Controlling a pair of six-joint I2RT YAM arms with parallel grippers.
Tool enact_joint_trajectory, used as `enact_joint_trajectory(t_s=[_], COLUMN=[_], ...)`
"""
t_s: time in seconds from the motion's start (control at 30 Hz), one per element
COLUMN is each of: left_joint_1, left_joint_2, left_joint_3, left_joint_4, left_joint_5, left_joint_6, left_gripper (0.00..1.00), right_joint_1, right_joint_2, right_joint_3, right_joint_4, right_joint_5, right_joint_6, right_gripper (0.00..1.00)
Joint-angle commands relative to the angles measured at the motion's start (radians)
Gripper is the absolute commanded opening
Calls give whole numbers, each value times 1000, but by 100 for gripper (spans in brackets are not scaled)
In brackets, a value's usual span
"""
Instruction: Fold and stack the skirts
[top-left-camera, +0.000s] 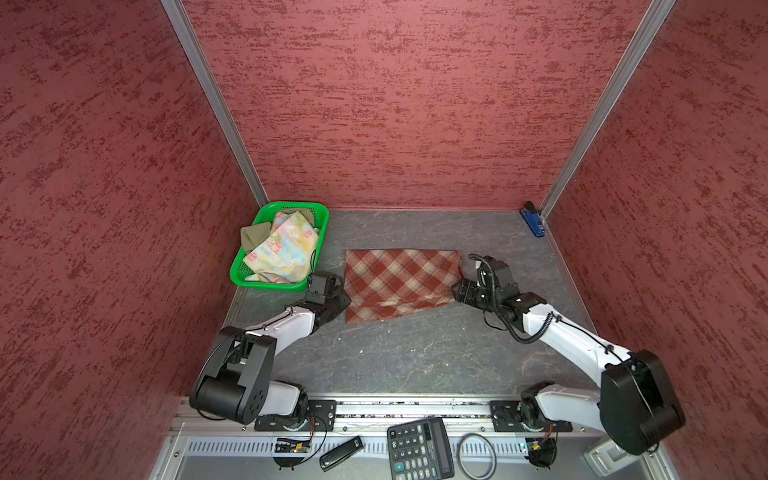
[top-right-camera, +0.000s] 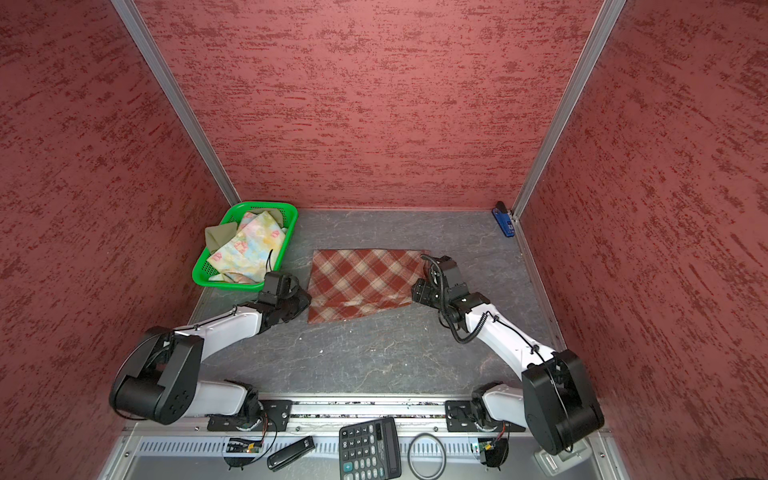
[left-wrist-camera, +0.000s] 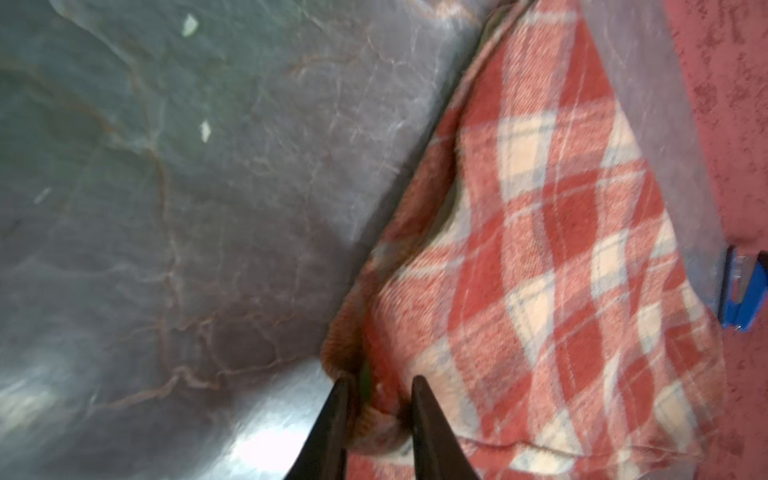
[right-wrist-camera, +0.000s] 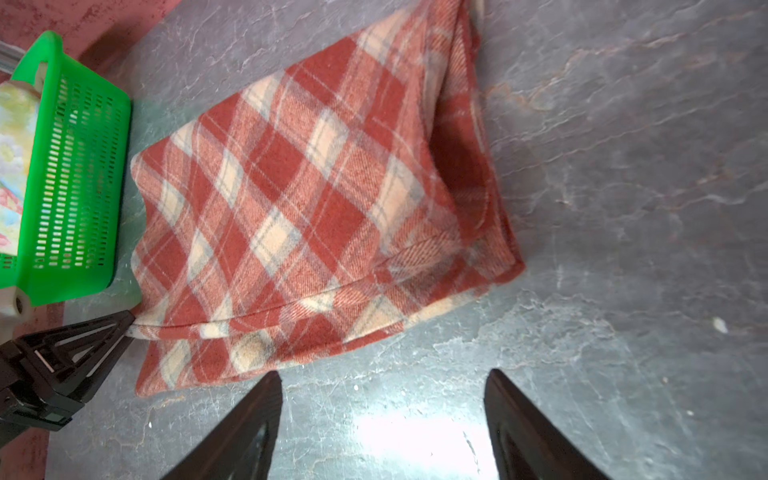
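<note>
The plaid skirt lies folded flat on the grey table. My left gripper is at its left edge, shut on a bunched bit of the hem. From the right wrist view its fingertips meet the corner of the plaid skirt. My right gripper hangs open just off the skirt's right edge, with only bare table between its fingers. The floral skirt and the olive skirt lie crumpled in the green basket.
The green basket stands at the back left, close to my left wrist. A blue stapler lies in the back right corner. Red walls close in three sides. A calculator sits on the front shelf.
</note>
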Motion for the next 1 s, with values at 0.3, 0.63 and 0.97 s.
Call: enact_joint_trajectory(t_s=[0.3, 0.63, 0.97], left_joint_1=[-34, -52, -63], left_joint_2=[-4, -51, -77], left_joint_3=[33, 85, 173], left_joint_4=[33, 24, -26], left_joint_5=[-45, 2, -11], left_joint_6=[71, 19, 8], left_gripper=[0, 0, 0], right_joint_1=[-106, -123, -123], right_joint_2=[180, 306, 314], right_joint_3=[80, 145, 105], right_joint_4=[137, 182, 168], right_joint_5=[-77, -126, -118], right_joint_6=[-29, -50, -65], right_gripper=[63, 58, 56])
